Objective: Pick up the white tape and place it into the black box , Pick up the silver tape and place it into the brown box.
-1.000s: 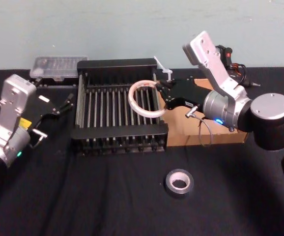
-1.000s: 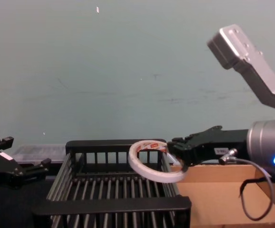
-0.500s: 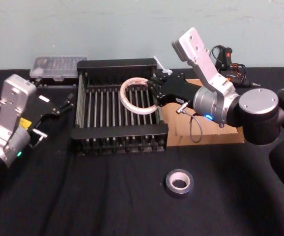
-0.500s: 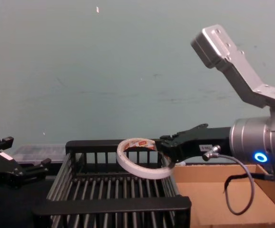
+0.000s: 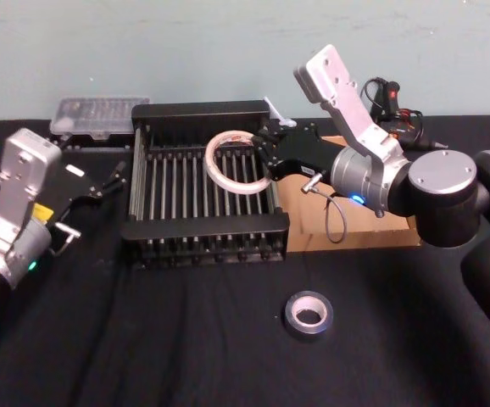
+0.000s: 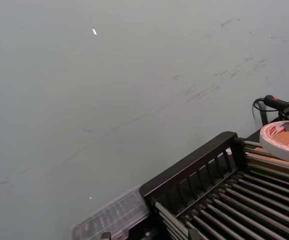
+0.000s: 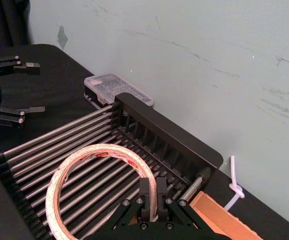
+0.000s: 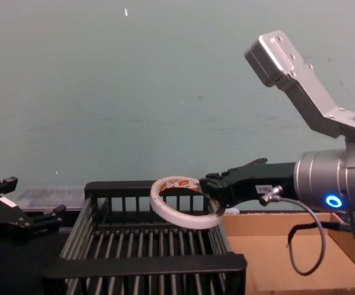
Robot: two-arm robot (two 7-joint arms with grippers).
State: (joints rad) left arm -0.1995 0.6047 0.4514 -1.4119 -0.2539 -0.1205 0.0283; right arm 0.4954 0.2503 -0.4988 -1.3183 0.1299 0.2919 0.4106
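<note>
Now that the right gripper [image 5: 265,161] sits further in over the black box [image 5: 203,227] | fingers pinching white tape [image 5: 209,165] | drop looks next | left gripper [image 5: 109,180] idle, fingers spread

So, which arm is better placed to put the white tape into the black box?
Right: the right gripper grips the white tape over the black box; the left gripper sits open, left of it.

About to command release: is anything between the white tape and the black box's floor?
Nothing visible. The right gripper holds the white tape over the black box, near its right wall; the slats beneath it are bare. The left gripper sits open off to the box's left.
</note>
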